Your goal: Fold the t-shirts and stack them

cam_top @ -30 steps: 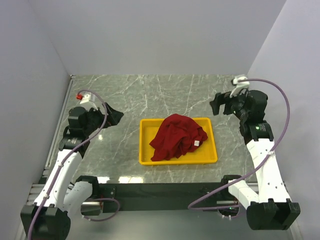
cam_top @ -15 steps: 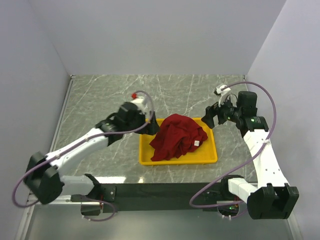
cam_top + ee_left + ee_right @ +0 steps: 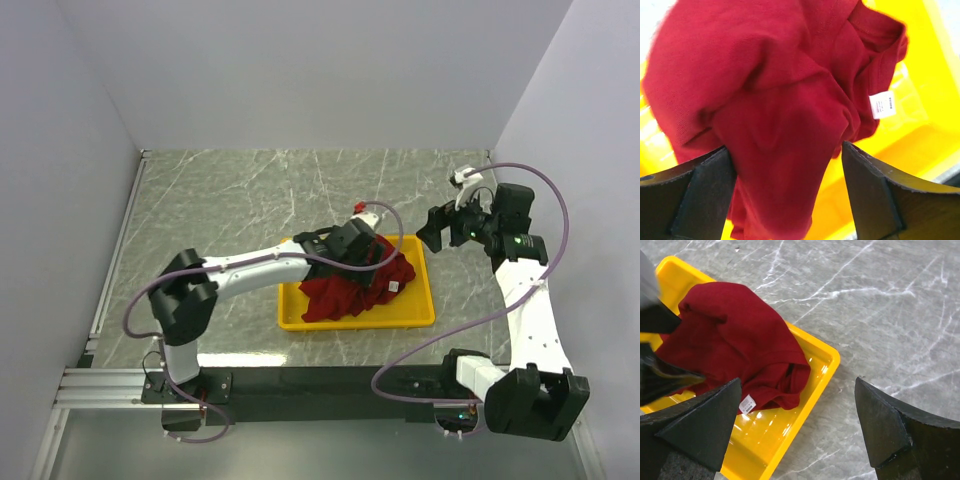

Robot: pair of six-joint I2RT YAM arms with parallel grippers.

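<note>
The t-shirt (image 3: 765, 100), dark red and crumpled in a loose heap, fills the left wrist view. The left end effector (image 3: 787, 187) is directly over it, its two black fingers (image 3: 700, 192) spread wide on either side of a bulge of cloth. The cloth reaches the inner edge of the left finger, but nothing is pinched between them. The small white tag (image 3: 882, 105) hangs at an edge of the cloth, toward the right finger's side. Under the heap is the yellow tray (image 3: 935, 100), with its glossy floor showing to the right of the cloth. From above, the left arm stretches from its base across the tray's left rim, so its end effector (image 3: 365, 252) covers the far part of the t-shirt (image 3: 335, 295). The heap lies inside the tray (image 3: 355, 322), which rests on the grey marbled surface (image 3: 250, 190). The right end effector (image 3: 432, 226) is in the air just beyond the tray's far right corner. Its fingers (image 3: 895, 430) are fully spread and hold nothing, and its camera looks down on that corner of the tray (image 3: 826, 358) and the bare surface (image 3: 890, 315) beside it.
</note>
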